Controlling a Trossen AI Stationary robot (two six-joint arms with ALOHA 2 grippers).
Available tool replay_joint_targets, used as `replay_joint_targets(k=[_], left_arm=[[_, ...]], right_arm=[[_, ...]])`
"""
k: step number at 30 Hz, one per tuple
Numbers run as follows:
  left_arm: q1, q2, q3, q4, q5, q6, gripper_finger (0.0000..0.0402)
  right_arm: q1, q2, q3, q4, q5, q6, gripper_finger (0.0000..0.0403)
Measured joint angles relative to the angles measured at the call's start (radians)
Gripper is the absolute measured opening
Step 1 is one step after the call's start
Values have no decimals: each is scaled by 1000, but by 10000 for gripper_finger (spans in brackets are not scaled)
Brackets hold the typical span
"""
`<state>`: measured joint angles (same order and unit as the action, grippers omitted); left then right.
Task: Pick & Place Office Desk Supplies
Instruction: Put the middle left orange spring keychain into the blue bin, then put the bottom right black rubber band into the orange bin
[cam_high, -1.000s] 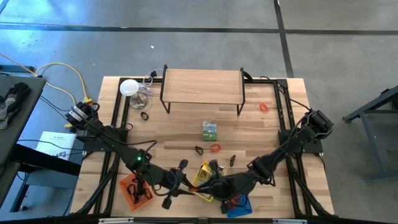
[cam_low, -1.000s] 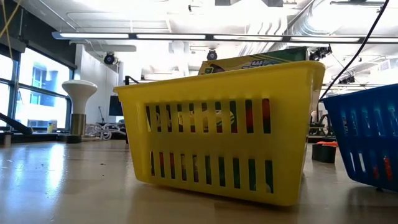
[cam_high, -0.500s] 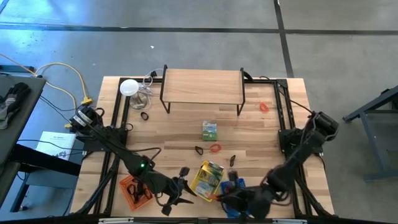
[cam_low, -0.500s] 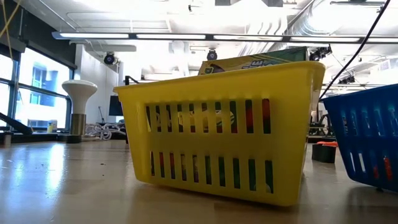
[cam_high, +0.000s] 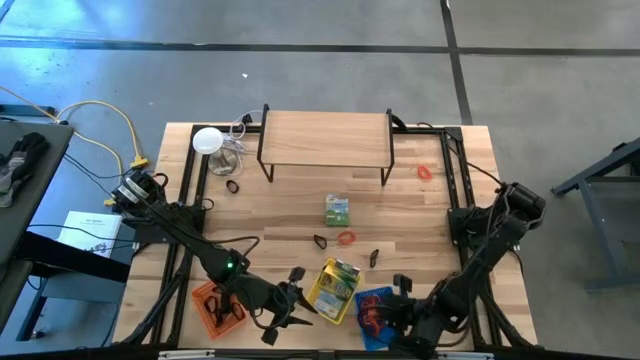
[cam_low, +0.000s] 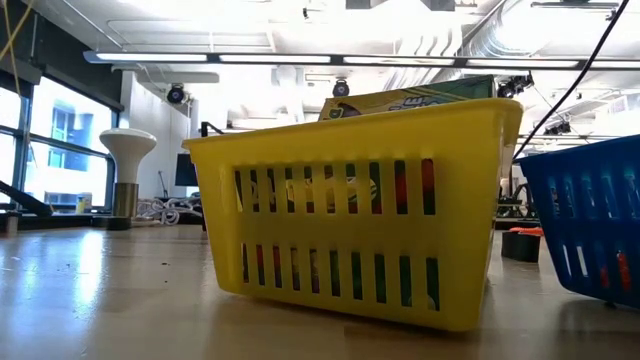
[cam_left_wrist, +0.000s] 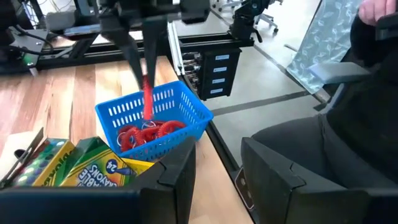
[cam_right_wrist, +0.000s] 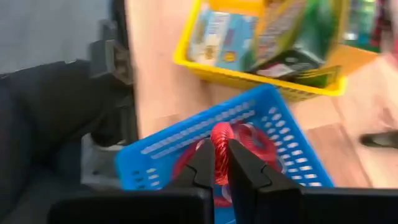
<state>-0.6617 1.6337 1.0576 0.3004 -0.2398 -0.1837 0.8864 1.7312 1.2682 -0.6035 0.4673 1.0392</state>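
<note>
Right wrist view — right claw (cam_right_wrist: 221, 163) clenched on a red rubber band (cam_right_wrist: 220, 144) above the blue basket (cam_right_wrist: 186, 140).

We see a yellow basket (cam_high: 335, 290), a blue basket (cam_left_wrist: 152, 118) of red rubber bands (cam_left_wrist: 146, 132), an orange basket (cam_high: 217, 306) and a green-and-silver packet (cam_high: 337, 210).

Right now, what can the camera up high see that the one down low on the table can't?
Only the high view shows both arms, the orange basket, the green packet and the wooden shelf. The right gripper hangs over the blue basket; the left gripper sits beside the yellow basket.

Only the low view shows the room's ceiling lights and windows.

Both show the yellow basket, the blue basket and the white disc.
</note>
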Motion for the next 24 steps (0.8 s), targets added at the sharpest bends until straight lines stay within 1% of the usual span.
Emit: replay_joint_targets(k=[2, 4, 6, 8, 12, 15, 18, 22, 24], left_arm=[[0, 0, 0, 0, 0, 3, 125], [0, 0, 0, 0, 0, 3, 125], [0, 0, 0, -2, 0, 3, 125], [-1, 0, 0, -9, 0, 3, 125], [-2, 0, 0, -33, 0, 4, 125], [-2, -1, 0, -45, 0, 3, 125], [-2, -1, 0, -45, 0, 3, 125], [-1, -1, 0, -42, 0, 2, 125], [-1, -1, 0, -42, 0, 2, 125]], right_arm=[[-3, 14, 0, -6, 4, 34, 21], [-11, 25, 0, -21, -18, 38, 38], [-17, 27, 0, -44, -54, 51, 62], [-25, 27, 0, -70, -65, 65, 91], [-41, 15, 0, -119, -32, 56, 146], [-58, -7, 0, -159, -5, 28, 174], [-89, -31, 0, -273, 11, 22, 182], [-157, -52, 0, -495, 13, 15, 177], [-204, -53, 0, -569, 9, 15, 174]])
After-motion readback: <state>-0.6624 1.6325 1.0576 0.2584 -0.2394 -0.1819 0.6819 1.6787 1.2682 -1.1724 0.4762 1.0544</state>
